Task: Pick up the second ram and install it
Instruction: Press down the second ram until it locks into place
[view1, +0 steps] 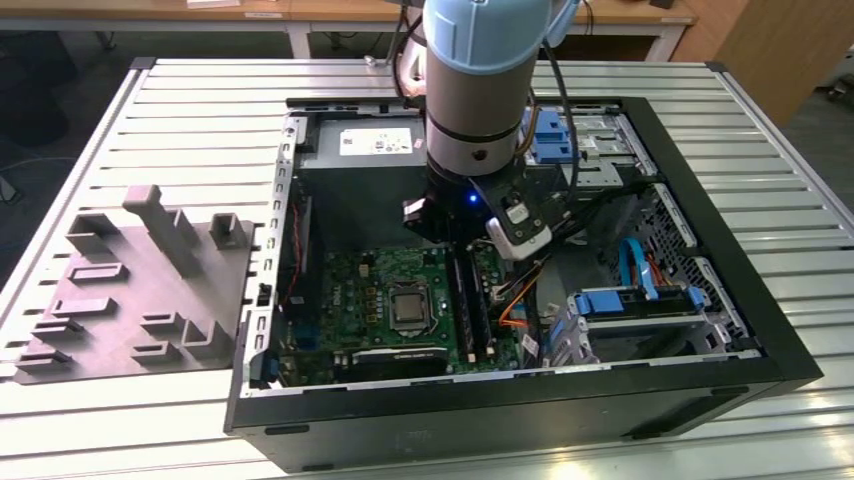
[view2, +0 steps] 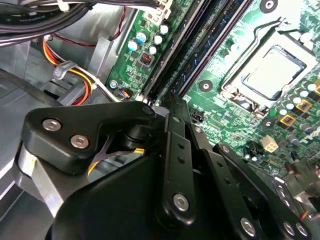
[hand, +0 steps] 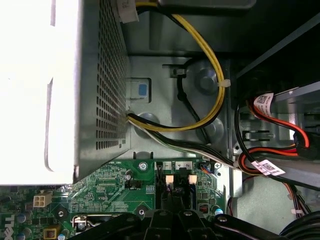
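An open desktop computer case lies on its side on a slatted metal table, with a robot arm reaching down into it from above. The gripper sits low inside the case, right over the memory slot rails on the green motherboard. In the exterior view these rails are long and dark, running away from the case's near edge toward its far wall, just to the exterior view's right of the processor socket. In the second wrist view the black linkage arms of the gripper converge to a narrow point directly above the slot rails, the fingers drawn close together, and a thin dark edge seems pinched between them; whether that is the second ram or simply the fingertips meeting cannot be told for certain. The same view shows the processor socket with its silver lid beside the rails. In the first wrist view the tips of the gripper point at the white latches at the slot ends, with a perforated metal box and yellow and black cables beyond. A grey moulded tray with raised blocks rests on the table to the exterior view's left of the case.
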